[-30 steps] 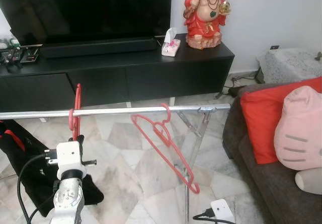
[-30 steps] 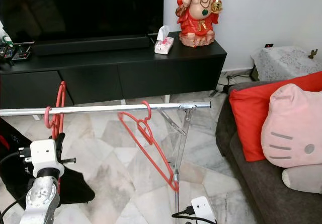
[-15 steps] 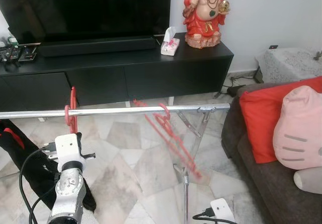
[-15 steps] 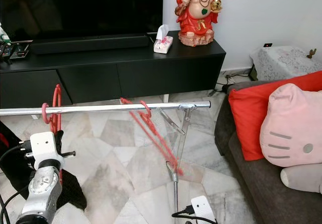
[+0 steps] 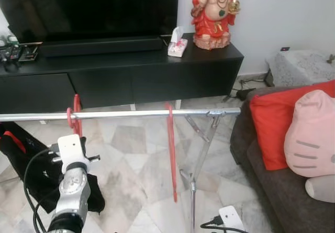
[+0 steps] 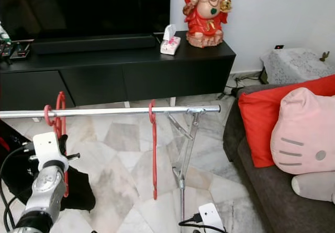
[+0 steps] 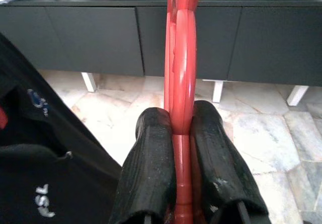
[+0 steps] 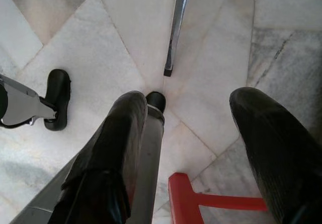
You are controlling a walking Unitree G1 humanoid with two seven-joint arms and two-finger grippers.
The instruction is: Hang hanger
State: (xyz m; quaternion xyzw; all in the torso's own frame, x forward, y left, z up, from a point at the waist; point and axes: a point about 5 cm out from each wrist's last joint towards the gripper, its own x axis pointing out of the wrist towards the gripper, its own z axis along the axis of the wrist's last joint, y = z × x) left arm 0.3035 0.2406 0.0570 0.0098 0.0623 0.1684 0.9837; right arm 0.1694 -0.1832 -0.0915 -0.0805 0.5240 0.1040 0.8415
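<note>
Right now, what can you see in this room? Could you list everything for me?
Red plastic hangers: two, hooked on the rail; one near its left end, held by the left gripper, one at the middle, hanging free.
Silver metal clothes rail: one, across the foreground on a stand.
Black TV cabinet: one, against the far wall.
Black television: one, on the cabinet.
Red figurine: one, cabinet's right end.
Pink tissue box: one, beside the figurine.
Grey sofa: one, right side.
Red cushion: one, on the sofa.
Pink cat-face cushion: one, on the sofa.
Black garment: one, hanging at left.
Left gripper: shut on the left hanger.
Right gripper: open, above the marble floor.
</note>
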